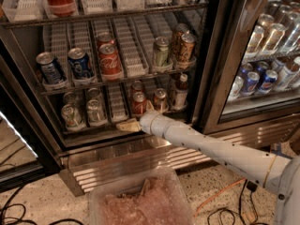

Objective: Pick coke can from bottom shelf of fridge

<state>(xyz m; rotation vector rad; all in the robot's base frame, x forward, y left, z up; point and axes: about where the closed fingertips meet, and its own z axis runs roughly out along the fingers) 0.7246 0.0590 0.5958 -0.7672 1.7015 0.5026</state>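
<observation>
The coke can [139,103], red with a silver top, stands on the bottom shelf [116,103] of the open fridge [218,60], in a white lane tray near the middle. A second red can [136,86] stands right behind it. My gripper [127,125] is at the shelf's front edge, just below and left of the coke can and apart from it. The white arm [211,146] reaches in from the lower right. It holds nothing that I can see.
A darker can [160,97] and a small bottle [180,91] stand right of the coke can, silver-green cans [72,116] to its left. The rack above holds Pepsi cans [79,63] and another Coke can [109,61]. A clear bin [140,200] and cables [220,210] lie on the floor.
</observation>
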